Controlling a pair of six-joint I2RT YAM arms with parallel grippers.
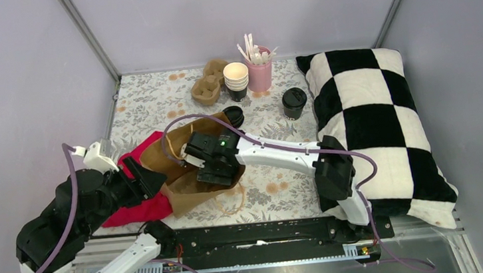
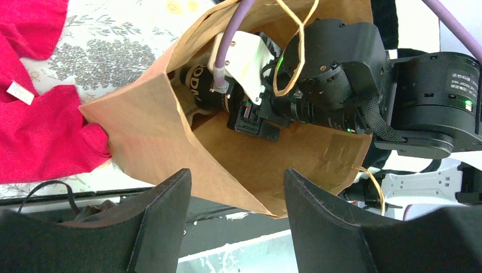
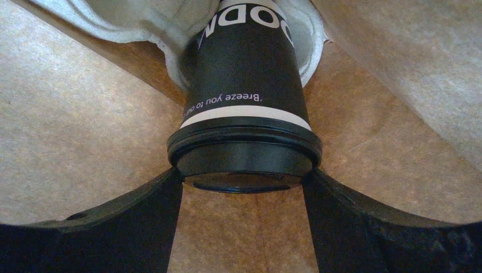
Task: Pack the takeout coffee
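The takeout coffee [image 3: 244, 85], a black paper cup with white lettering and a black lid, lies inside the brown paper bag [image 1: 190, 189], its base seated in a pale pulp carrier [image 3: 113, 20]. My right gripper [image 3: 243, 177] reaches into the bag and is shut on the lid, a fingertip touching each side of the rim. In the left wrist view the cup [image 2: 196, 85] shows deep in the bag [image 2: 148, 136] ahead of the right wrist. My left gripper [image 2: 237, 183] stands open at the bag's near lower rim, the paper just beyond its tips. In the top view it [image 1: 153, 180] sits left of the bag.
A red cloth [image 1: 132, 210] lies under and left of the bag. Another lidded black cup [image 1: 294, 102] stands by the checkered pillow [image 1: 378, 123]. At the back are nested lidless cups [image 1: 236, 80], a pink holder of stirrers [image 1: 260, 74] and a pulp carrier [image 1: 208, 86].
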